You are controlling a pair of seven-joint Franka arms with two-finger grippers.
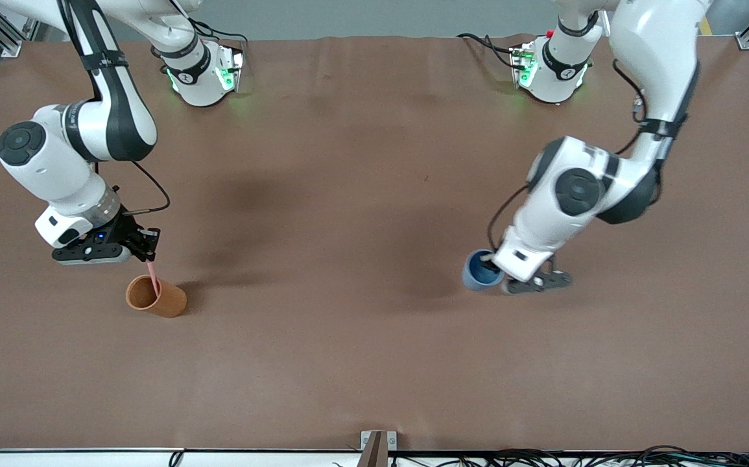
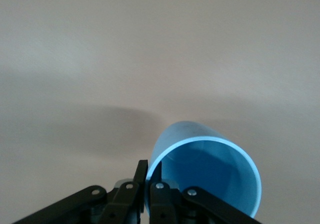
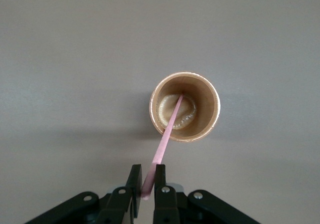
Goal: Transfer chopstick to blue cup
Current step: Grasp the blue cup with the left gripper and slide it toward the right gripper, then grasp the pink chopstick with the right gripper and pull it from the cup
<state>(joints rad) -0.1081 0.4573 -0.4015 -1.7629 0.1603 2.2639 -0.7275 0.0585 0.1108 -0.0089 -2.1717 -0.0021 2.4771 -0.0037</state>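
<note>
The pale pink chopstick (image 1: 152, 275) leans out of the orange-brown cup (image 1: 155, 297) at the right arm's end of the table, its lower tip on the cup's bottom (image 3: 181, 104). My right gripper (image 1: 151, 253) hangs just above that cup, closing on the chopstick's (image 3: 166, 134) upper end. The blue cup (image 1: 482, 271) is held above the table toward the left arm's end. My left gripper (image 1: 492, 262) is shut on the blue cup's (image 2: 210, 176) rim, one finger inside the wall and one finger outside (image 2: 141, 176).
Brown cloth (image 1: 348, 194) covers the whole table. A wide bare stretch lies between the two cups. A small metal bracket (image 1: 377, 444) sits at the table edge nearest the front camera. Both arm bases (image 1: 199, 71) stand along the edge farthest from it.
</note>
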